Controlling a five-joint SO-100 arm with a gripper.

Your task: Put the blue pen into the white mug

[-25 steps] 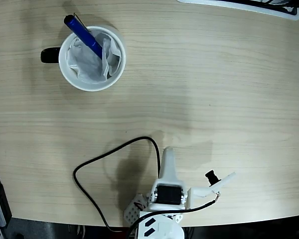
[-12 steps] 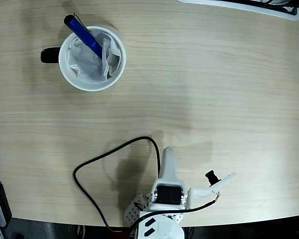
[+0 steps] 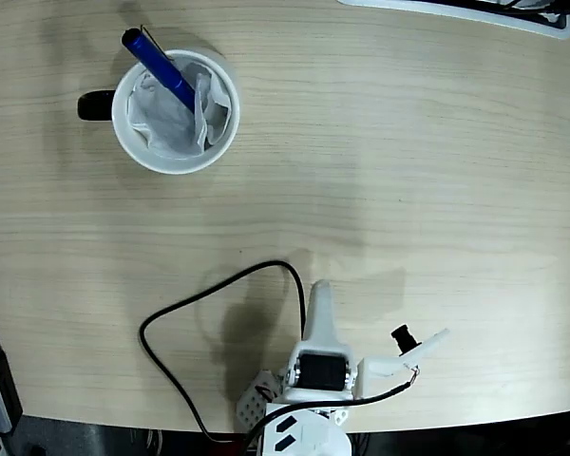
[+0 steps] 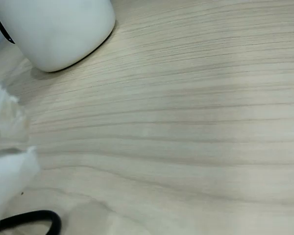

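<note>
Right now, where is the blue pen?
In the fixed view, upper left: the blue pen leans inside the white mug, its capped end sticking out over the far-left rim.

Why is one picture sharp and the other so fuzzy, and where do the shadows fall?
Fixed view: sharp and evenly lit; the pen and mug are crisp, with a soft shadow beside the cable near the arm. Wrist view: white blobs at the left edge are blurred from being so close; the mug looks slightly soft, with a faint shadow beneath.
</note>
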